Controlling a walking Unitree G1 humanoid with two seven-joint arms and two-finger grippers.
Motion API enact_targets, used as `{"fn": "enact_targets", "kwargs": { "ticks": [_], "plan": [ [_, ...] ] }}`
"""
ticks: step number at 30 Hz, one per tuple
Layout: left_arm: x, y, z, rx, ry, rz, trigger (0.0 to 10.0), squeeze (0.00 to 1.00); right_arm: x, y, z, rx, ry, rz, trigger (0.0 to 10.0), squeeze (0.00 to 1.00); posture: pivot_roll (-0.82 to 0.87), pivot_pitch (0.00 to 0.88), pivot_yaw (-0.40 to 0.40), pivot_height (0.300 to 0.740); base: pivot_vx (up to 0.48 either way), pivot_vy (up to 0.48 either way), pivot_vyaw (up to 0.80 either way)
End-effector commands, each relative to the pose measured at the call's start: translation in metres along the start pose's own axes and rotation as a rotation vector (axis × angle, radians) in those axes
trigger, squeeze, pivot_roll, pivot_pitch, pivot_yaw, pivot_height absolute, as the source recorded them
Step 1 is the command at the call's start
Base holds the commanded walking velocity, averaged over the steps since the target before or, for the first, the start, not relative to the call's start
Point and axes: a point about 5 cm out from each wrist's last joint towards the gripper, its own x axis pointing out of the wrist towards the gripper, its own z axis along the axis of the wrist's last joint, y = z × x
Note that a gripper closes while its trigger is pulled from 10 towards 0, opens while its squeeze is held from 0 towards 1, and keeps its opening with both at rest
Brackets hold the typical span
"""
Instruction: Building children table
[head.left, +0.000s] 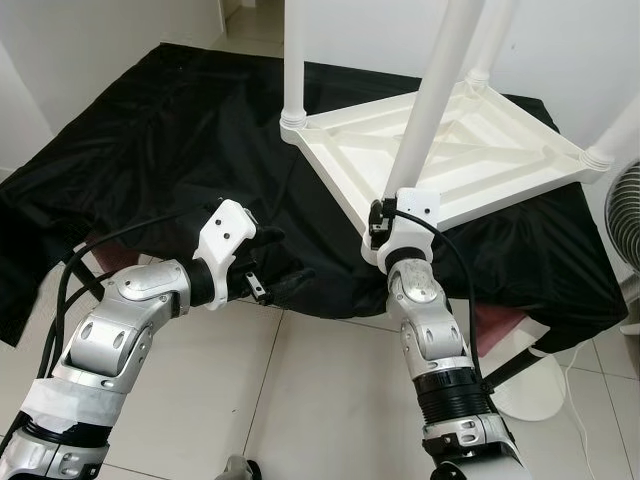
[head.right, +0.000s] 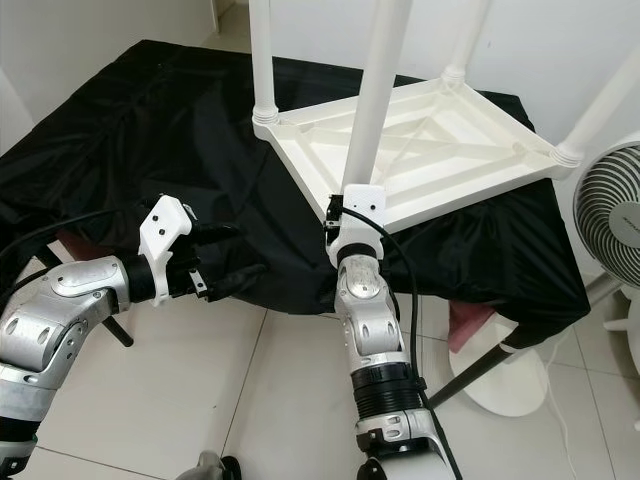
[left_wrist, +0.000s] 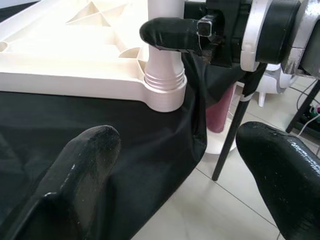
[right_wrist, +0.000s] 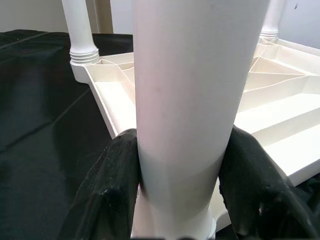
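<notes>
An upturned white plastic children's table top lies on the black-draped bench. The right gripper has its jaws clamped round the near white tubular leg; the left gripper hovers beside, jaws apart

Home room: pale tiled floor, white walls, standing fan, black cloth-draped table
</notes>
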Motion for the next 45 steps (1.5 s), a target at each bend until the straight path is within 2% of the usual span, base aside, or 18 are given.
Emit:
{"fn": "enact_targets", "kwargs": {
  "ticks": [1,6,7,12,13,15,16,19,20,21,22,23,26,35,36,37,38,45],
  "plan": [
    [-0.001,0.002,-0.001,-0.001,0.010,0.015,10.0,0.00,-0.001,-0.003,-0.007,-0.007,0.029,0.010,10.0,0.00,0.00,0.144,0.014,0.740,0.000,0.000,0.00],
    [-0.001,0.003,-0.001,0.000,0.010,0.026,10.0,0.00,-0.002,0.006,0.008,-0.021,-0.062,0.093,10.0,0.00,0.00,0.143,0.013,0.740,0.000,0.000,0.00],
    [-0.001,0.003,-0.001,-0.001,0.010,0.029,10.0,0.00,-0.003,0.008,0.009,-0.025,-0.064,0.101,10.0,1.00,0.00,0.143,0.013,0.740,0.000,0.000,0.00],
    [-0.001,0.003,-0.001,-0.001,0.009,0.031,10.0,0.00,-0.005,0.011,0.009,-0.041,-0.071,0.146,10.0,1.00,0.00,0.144,0.012,0.740,0.000,0.000,0.00],
    [-0.001,0.003,-0.001,-0.001,0.009,0.031,10.0,0.00,-0.004,0.012,0.009,-0.048,-0.072,0.172,10.0,0.00,0.00,0.144,0.011,0.740,0.000,0.000,0.00],
    [-0.001,0.003,-0.001,-0.001,0.009,0.031,10.0,0.00,-0.004,0.012,0.009,-0.048,-0.072,0.172,10.0,0.00,0.00,0.144,0.011,0.740,0.000,0.000,0.00],
    [-0.001,0.003,-0.001,-0.002,0.008,0.032,10.0,0.00,-0.004,0.014,0.010,-0.051,-0.074,0.222,10.0,0.00,0.00,0.145,0.011,0.740,0.000,0.000,0.00],
    [-0.001,0.004,0.000,-0.002,0.005,0.032,10.0,0.00,0.006,0.017,0.005,-0.138,-0.028,0.530,10.0,0.00,0.00,0.146,0.018,0.740,0.000,0.000,0.00],
    [-0.001,0.004,0.000,-0.002,0.005,0.032,10.0,0.00,0.006,0.017,0.005,-0.138,-0.028,0.530,10.0,0.00,0.00,0.146,0.018,0.740,0.000,0.000,0.00],
    [-0.001,0.004,0.001,-0.002,0.003,0.031,10.0,0.00,0.011,0.015,0.001,-0.168,0.014,0.643,10.0,0.00,0.00,0.146,0.019,0.740,0.000,0.000,0.00],
    [-0.001,0.004,0.001,-0.002,0.003,0.031,10.0,0.00,0.011,0.015,0.001,-0.168,0.014,0.643,10.0,0.00,0.00,0.146,0.019,0.740,0.000,0.000,0.00],
    [-0.001,0.004,0.001,-0.001,0.003,0.030,10.0,0.00,0.014,0.014,-0.002,-0.183,0.042,0.707,10.0,0.00,0.00,0.146,0.019,0.740,0.000,0.000,0.00],
    [-0.002,0.004,0.002,-0.001,0.002,0.031,10.0,0.00,0.026,0.008,0.001,-0.197,0.081,0.752,10.0,0.00,0.01,0.146,0.018,0.740,0.000,0.000,0.00],
    [-0.005,0.003,0.001,-0.003,0.007,0.039,10.0,0.00,0.037,0.006,0.001,-0.259,0.117,0.855,10.0,0.00,0.02,0.146,0.013,0.740,0.000,0.000,0.00],
    [-0.005,0.003,0.001,-0.004,0.006,0.040,10.0,0.00,0.038,0.006,0.000,-0.262,0.116,0.853,7.7,0.00,0.02,0.146,0.013,0.740,0.000,0.000,0.00],
    [-0.005,0.003,0.001,-0.004,0.006,0.040,10.0,0.00,0.039,0.006,-0.001,-0.257,0.120,0.845,0.9,0.00,0.02,0.146,0.013,0.740,0.000,0.000,0.00],
    [-0.004,0.003,0.001,-0.004,0.006,0.040,10.0,0.00,0.039,0.006,-0.001,-0.251,0.121,0.849,0.0,0.00,0.02,0.146,0.013,0.740,0.000,0.000,0.00],
    [-0.005,0.003,0.000,-0.005,0.007,0.040,10.0,0.00,0.042,0.004,-0.004,-0.223,0.125,0.797,0.0,0.00,0.02,0.138,0.012,0.740,0.000,0.000,0.00]
  ]
}}
